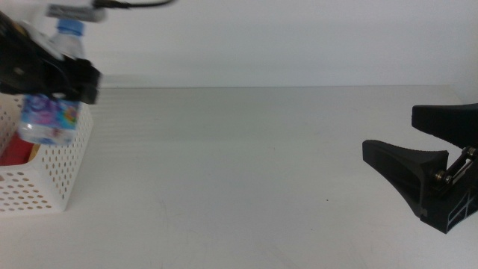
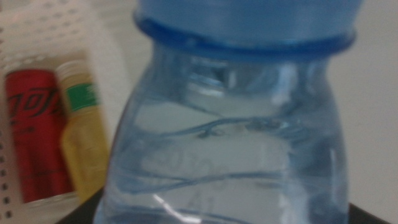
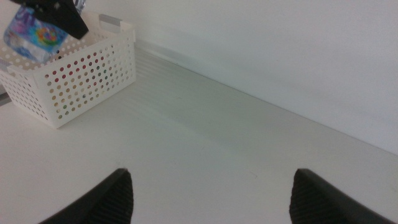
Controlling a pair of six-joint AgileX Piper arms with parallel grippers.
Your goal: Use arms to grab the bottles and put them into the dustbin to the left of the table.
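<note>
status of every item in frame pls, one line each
water bottle: upright, held above the basket by the left end effector, not released
left end effector: shut on the bottle, over the basket
red can: lying in the basket
yellow bottle: lying in the basket beside the can
basket: upright at the table's left edge
right end effector: open, waiting over the table on the right
</note>
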